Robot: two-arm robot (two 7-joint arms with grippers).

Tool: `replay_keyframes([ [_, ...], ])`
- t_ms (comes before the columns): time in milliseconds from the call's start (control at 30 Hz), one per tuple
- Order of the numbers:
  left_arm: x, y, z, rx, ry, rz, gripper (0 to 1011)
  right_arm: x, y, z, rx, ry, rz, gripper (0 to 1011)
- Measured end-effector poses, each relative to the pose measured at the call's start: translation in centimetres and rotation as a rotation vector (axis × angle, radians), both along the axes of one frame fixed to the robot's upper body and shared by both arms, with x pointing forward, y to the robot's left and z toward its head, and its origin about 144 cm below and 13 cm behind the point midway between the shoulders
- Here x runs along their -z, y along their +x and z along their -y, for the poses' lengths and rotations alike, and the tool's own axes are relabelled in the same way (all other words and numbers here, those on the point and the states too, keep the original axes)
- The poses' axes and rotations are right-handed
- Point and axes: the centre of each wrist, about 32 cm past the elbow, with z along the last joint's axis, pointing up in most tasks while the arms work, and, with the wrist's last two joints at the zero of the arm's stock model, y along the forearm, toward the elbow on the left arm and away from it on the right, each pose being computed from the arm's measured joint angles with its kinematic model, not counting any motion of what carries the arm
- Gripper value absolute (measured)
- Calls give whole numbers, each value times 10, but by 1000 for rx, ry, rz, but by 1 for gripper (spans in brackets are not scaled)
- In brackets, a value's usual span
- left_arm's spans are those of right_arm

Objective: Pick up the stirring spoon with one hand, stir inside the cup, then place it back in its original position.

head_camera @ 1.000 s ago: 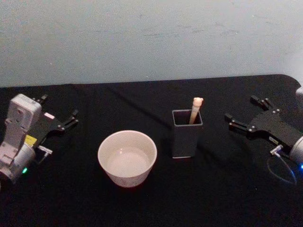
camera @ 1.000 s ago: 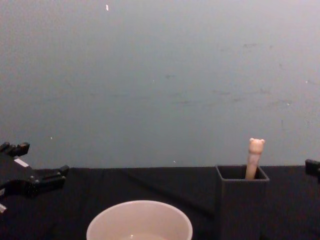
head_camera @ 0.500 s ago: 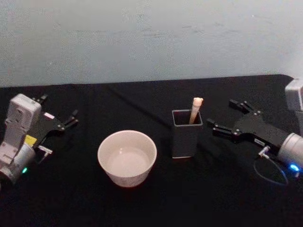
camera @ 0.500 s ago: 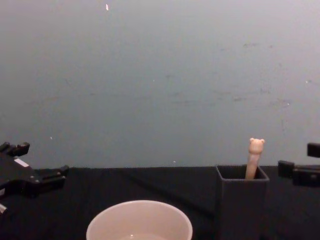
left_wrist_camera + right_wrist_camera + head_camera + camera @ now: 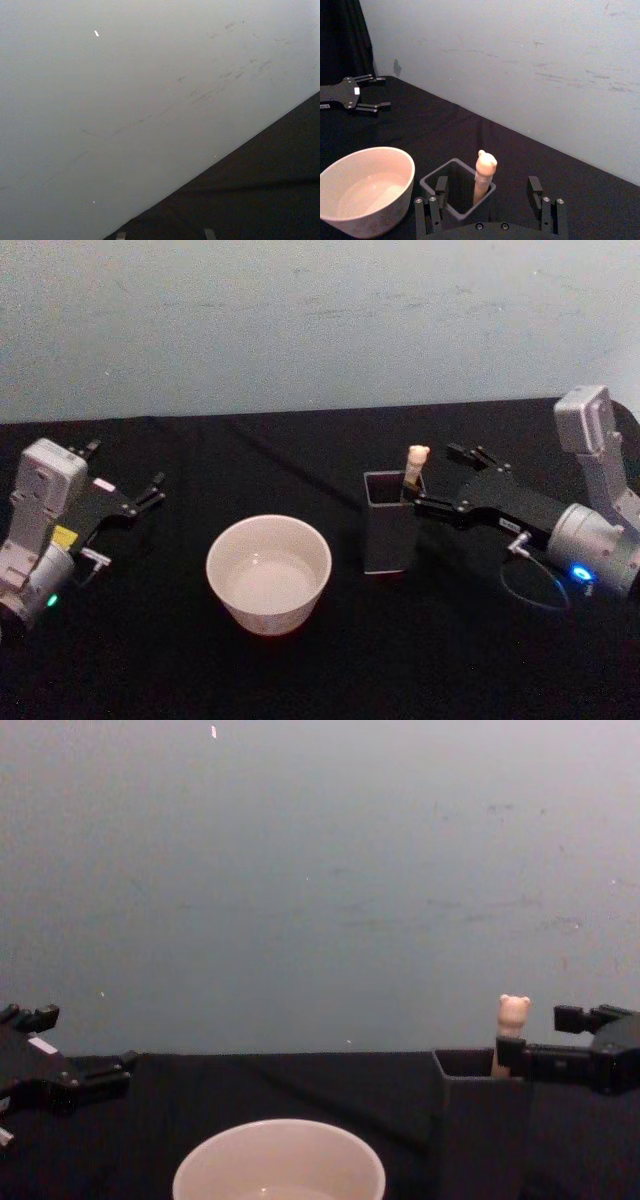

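Note:
The stirring spoon (image 5: 415,462) stands in the dark grey square holder (image 5: 388,535), its bear-topped cream handle poking above the rim. To the holder's left sits the cream-white cup (image 5: 266,612). My right gripper (image 5: 437,478) is open, level with the holder's mouth on its right side. In the right wrist view the spoon (image 5: 485,169) lines up between the gripper's (image 5: 488,186) spread fingers, untouched, above the holder (image 5: 432,184), with the cup (image 5: 350,212) beside it. From the chest view the right gripper (image 5: 540,1035) hovers beside the spoon (image 5: 513,1018). My left gripper (image 5: 125,470) rests open at the far left.
A black cloth covers the table (image 5: 300,680), and a pale wall (image 5: 300,320) rises right behind it. There is bare cloth between the cup and the left gripper (image 5: 85,1042). The cup (image 5: 280,1160) and the holder (image 5: 480,1140) stand close to the chest camera.
My right gripper has travelled left from the table's right side up to the holder, its fingers now beside the spoon handle. The left arm, cup, holder and spoon have stayed put.

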Motion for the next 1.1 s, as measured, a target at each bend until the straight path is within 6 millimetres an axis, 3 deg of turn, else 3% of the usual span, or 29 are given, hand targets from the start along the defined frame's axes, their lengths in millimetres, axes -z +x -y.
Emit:
replay_keyframes([
  [533,0,0,0,0,0,0,1001,1,20,-8,-2,3,-6,1002],
  [1100,0,0,0,0,0,0,1001,0,25,-10,-9,15,-20,1002],
])
